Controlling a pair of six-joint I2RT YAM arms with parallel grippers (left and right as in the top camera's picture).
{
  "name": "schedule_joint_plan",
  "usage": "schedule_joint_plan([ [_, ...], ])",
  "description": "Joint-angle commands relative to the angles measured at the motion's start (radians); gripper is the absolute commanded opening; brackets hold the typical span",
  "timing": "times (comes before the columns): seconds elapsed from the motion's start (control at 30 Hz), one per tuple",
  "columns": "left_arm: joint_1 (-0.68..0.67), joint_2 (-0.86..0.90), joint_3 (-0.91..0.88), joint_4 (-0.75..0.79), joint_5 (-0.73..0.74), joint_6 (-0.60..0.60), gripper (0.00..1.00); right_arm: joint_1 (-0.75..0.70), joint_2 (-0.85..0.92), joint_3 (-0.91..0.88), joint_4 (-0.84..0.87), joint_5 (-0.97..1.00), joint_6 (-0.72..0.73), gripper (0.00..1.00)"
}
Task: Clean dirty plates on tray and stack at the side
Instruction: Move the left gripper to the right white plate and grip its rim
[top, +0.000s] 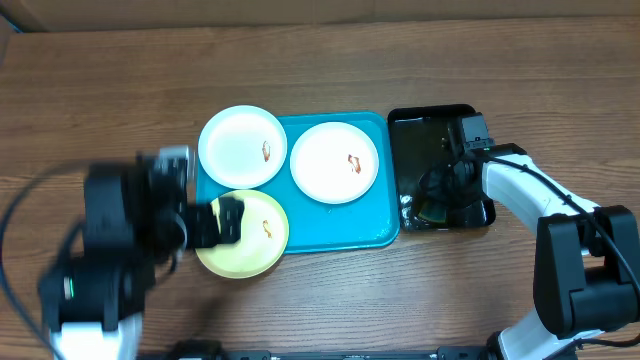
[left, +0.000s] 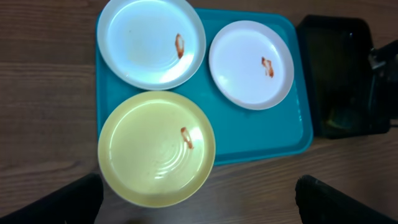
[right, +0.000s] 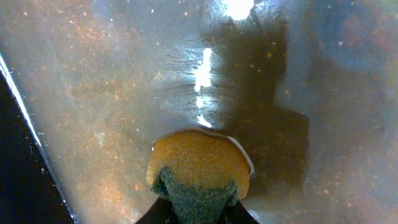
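Observation:
Three plates lie on the turquoise tray (top: 375, 225), each with a small orange-brown smear. One white plate (top: 242, 146) is at the back left and the other white plate (top: 334, 162) at the back right. The yellow-green plate (top: 262, 238) overhangs the tray's front left corner. In the left wrist view I see the same white plates (left: 143, 43) (left: 249, 62), yellow-green plate (left: 155, 149) and tray (left: 249, 134). My left gripper (top: 225, 222) (left: 199, 199) is open above the yellow-green plate's left part. My right gripper (top: 440, 195) (right: 198, 211) is shut on a yellow-and-green sponge (right: 199, 171) pressed into wet liquid.
A smaller glossy black tray (top: 415, 125) holding liquid stands right of the turquoise tray; it also shows in the left wrist view (left: 336, 62). Bare wooden table lies left of and in front of the trays.

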Motion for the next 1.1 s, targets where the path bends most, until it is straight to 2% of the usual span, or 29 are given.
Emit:
schedule_joint_plan([
  [0.0, 0.003, 0.140, 0.115, -0.016, 0.113, 0.000, 1.00, 0.003, 0.009, -0.013, 0.001, -0.001, 0.003, 0.15],
  [0.13, 0.002, 0.273, 0.128, -0.009, 0.205, -0.030, 1.00, 0.003, 0.009, -0.013, 0.001, -0.001, 0.003, 0.17],
  [0.17, -0.002, 0.301, 0.126, -0.009, 0.205, -0.044, 0.96, 0.003, 0.009, -0.013, 0.001, -0.001, 0.003, 0.17],
  [0.23, -0.021, 0.358, 0.115, -0.005, 0.204, -0.058, 0.64, 0.003, 0.009, -0.013, 0.001, -0.001, 0.003, 0.17],
  [0.27, -0.038, 0.388, 0.107, 0.000, 0.199, -0.072, 0.55, 0.003, 0.009, -0.013, 0.001, -0.001, 0.003, 0.17],
  [0.3, -0.054, 0.412, 0.100, 0.006, 0.191, -0.090, 0.54, 0.003, 0.009, -0.013, 0.002, -0.001, 0.003, 0.17],
  [0.5, -0.175, 0.570, 0.061, 0.095, 0.064, -0.263, 0.59, 0.003, 0.009, -0.013, 0.003, -0.002, 0.003, 0.17],
  [0.67, -0.249, 0.697, 0.061, 0.185, 0.006, -0.293, 0.63, 0.003, 0.009, -0.013, 0.004, -0.002, 0.003, 0.18],
  [0.9, -0.296, 0.821, 0.061, 0.290, -0.031, -0.343, 0.59, 0.003, 0.009, -0.013, 0.004, -0.002, 0.003, 0.18],
  [1.07, -0.296, 0.869, 0.061, 0.312, -0.070, -0.354, 0.51, 0.003, 0.009, -0.013, 0.005, -0.002, 0.003, 0.18],
])
